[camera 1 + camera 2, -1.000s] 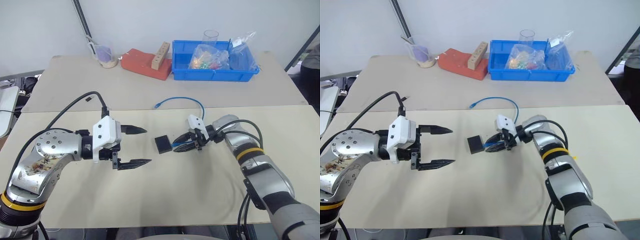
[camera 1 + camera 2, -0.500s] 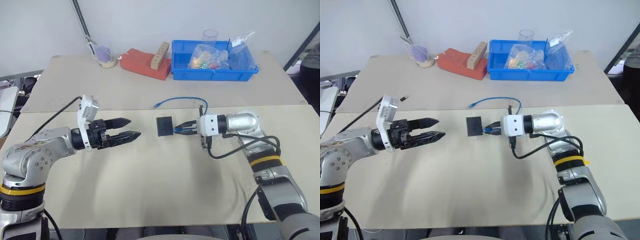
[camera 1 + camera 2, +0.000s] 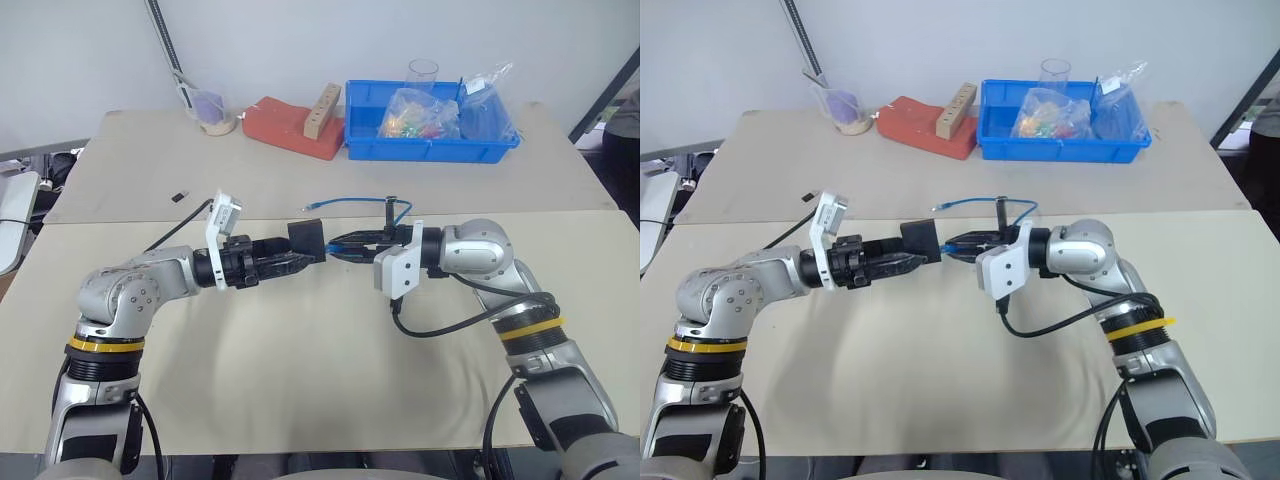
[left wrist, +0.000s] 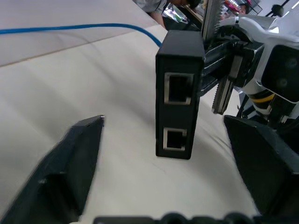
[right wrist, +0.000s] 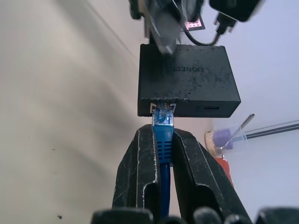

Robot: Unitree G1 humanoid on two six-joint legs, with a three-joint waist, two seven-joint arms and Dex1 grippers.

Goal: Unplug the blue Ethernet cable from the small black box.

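Above the middle of the table (image 3: 300, 400), the small black box (image 3: 306, 238) is hanging in the air between the two level grippers, its plugged side facing the right arm. The right gripper (image 5: 162, 140) is clamping the blue Ethernet cable (image 3: 360, 200) just behind its plug, in line with the port. The left gripper (image 3: 300, 262) is reaching from the opposite side, its fingers (image 4: 74, 158) standing apart around the box without touching it.

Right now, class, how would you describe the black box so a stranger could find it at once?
Look to the middle of the near table, where the two grippers meet. The black box hangs in the air between them, with the blue cable plugged into its side. It is the one flat, matte-black square there.
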